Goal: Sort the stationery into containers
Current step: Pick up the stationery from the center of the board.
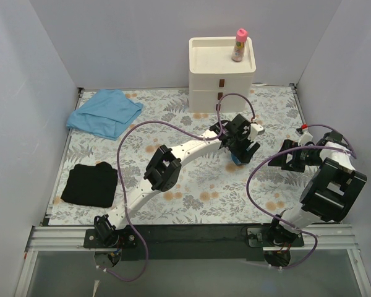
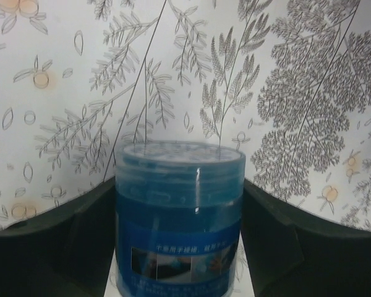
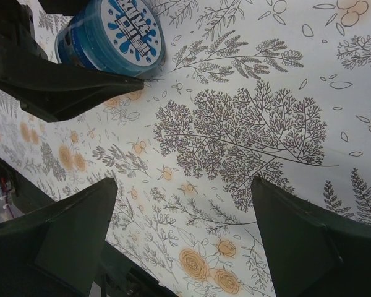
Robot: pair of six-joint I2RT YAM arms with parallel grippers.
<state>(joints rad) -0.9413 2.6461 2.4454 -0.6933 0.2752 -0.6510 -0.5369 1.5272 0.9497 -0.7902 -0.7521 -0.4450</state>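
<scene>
Label: white Chinese print on blue jar [image 2: 179, 216], illegible.
Axis: lid toward 12 o'clock, left wrist view.
Left gripper [image 2: 179, 189]: clamping blue jar.
Right gripper [image 3: 184, 182]: spread wide, empty.

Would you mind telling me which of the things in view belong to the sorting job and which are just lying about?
Belong to the job:
- blue jar, between the fingers of the left gripper
- pink-capped tube, standing on the tray top
- drawer unit

Just lying about:
- light-blue cloth
- black cloth
</scene>
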